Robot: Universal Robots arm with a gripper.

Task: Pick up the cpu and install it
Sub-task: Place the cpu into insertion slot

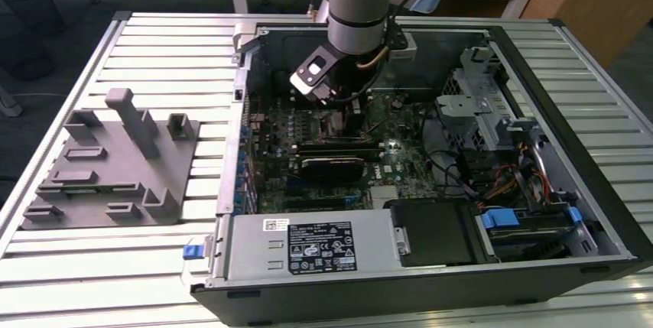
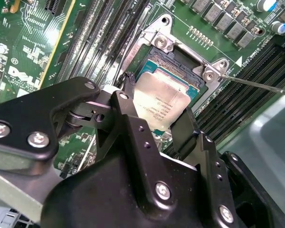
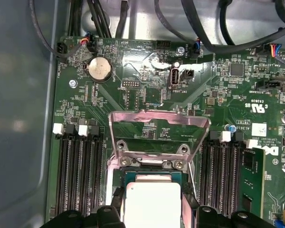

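The cpu [image 2: 165, 100], a thin square chip with a pale silver top, sits level over the open socket [image 2: 180, 78] on the green motherboard, in or just above its seat; I cannot tell which. My gripper [image 2: 156, 111] is shut on the cpu, one black finger [image 2: 126, 102] against each of two opposite edges. In the first wrist view the cpu [image 3: 152, 202] lies between the fingertips [image 3: 115, 211], below the raised metal load plate [image 3: 159, 126]. In the exterior view my gripper [image 1: 344, 114] reaches down into the middle of the computer case [image 1: 612, 213].
Memory slots [image 3: 78, 175] flank the socket on both sides. A thin latch lever [image 2: 256, 85] sticks out beside it. A black ribbed module [image 1: 332, 166] lies near the gripper. A grey plastic block with posts [image 1: 112, 160] stands on the slatted table at the exterior view's left.
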